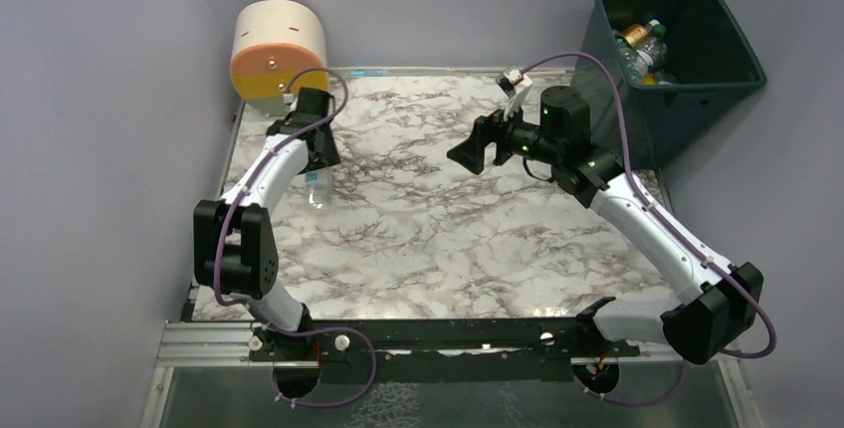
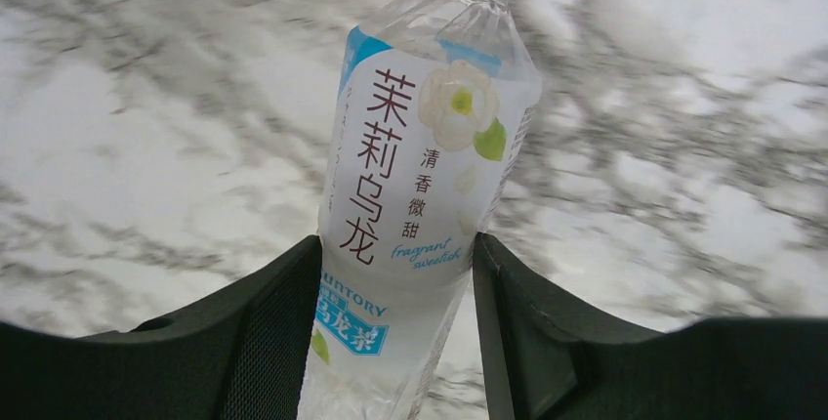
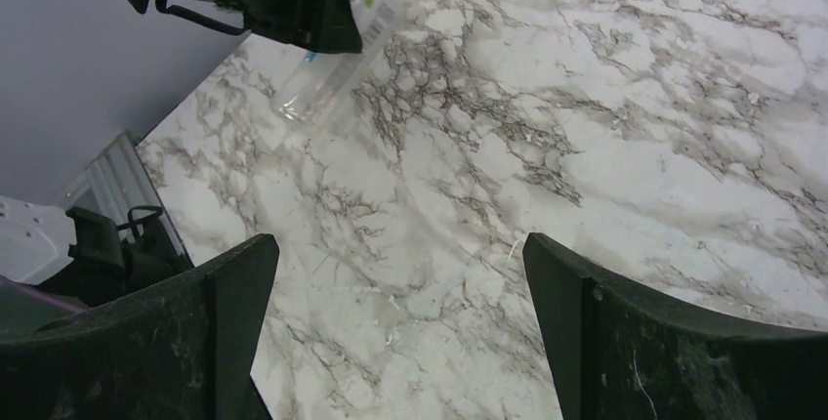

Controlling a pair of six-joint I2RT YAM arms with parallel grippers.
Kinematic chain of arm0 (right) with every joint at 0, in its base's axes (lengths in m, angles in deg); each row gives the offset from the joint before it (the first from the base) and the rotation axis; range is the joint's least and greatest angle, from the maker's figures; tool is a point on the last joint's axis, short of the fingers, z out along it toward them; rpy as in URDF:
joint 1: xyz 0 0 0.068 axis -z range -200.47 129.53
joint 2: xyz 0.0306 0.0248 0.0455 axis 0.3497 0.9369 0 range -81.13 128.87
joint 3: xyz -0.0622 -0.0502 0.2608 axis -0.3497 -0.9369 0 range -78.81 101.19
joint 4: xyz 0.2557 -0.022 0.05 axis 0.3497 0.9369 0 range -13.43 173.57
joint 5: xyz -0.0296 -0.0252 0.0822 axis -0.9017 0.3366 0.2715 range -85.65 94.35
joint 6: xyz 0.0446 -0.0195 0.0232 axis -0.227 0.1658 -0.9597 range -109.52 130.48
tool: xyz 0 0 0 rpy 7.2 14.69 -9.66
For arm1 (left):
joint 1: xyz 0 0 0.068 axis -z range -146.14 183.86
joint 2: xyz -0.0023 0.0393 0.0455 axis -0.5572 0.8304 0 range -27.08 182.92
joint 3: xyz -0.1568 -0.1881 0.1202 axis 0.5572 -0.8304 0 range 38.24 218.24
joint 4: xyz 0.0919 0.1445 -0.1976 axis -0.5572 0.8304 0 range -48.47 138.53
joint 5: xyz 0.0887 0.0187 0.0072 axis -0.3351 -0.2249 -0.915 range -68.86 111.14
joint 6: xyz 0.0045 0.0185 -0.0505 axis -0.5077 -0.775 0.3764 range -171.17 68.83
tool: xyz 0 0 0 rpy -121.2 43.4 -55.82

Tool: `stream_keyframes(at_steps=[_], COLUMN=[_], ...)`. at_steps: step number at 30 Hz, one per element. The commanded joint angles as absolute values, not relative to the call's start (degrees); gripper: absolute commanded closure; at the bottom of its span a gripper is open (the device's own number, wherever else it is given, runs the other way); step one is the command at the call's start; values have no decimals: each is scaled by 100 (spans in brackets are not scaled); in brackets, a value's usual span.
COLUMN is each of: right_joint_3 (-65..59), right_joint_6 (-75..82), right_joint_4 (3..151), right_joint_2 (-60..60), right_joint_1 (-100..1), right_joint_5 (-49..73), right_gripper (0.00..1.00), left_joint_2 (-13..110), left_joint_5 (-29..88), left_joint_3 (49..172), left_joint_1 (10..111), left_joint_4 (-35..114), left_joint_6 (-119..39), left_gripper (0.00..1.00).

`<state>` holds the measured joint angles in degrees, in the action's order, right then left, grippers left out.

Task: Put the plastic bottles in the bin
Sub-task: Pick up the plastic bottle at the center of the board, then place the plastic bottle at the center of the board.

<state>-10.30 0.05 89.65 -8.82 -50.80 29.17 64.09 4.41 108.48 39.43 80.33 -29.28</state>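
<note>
A clear plastic bottle [image 2: 430,127] with a white and blue label and a white cap sits between my left gripper's [image 2: 395,244] fingers, which press on both of its sides. From above, that bottle [image 1: 318,192] sticks out below the left gripper [image 1: 316,149] at the table's left side. I cannot tell whether it touches the table. The dark teal bin [image 1: 741,45] stands at the far right and holds several bottles [image 1: 642,50]. My right gripper [image 1: 468,156] hovers open over the middle of the table, empty [image 3: 400,254], facing the held bottle [image 3: 332,78].
A round cream and orange drum [image 1: 279,50] stands at the far left corner, just behind the left arm. The marble table [image 1: 448,239] stretches between the two arms. Grey walls close in on the left and at the back.
</note>
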Motion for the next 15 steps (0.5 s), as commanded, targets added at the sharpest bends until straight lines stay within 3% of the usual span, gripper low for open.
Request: stream_keyframes(at_steps=[1, 15], right_joint_3=[-990, -1318], right_joint_6=[36, 33], right_joint_4=[9036, 9606], right_joint_2=[-731, -655], right_joint_1=[-5108, -5108], right_joint_5=[2697, 1830], right_gripper=[1, 1], left_joint_2=[6877, 9050], left_joint_5=[813, 2045], left_joint_3=[11528, 12666], left_joint_1=[5021, 6853], left_joint_4=[7806, 6378], left_joint_6=[-2183, -1044], left_gripper=[42, 40])
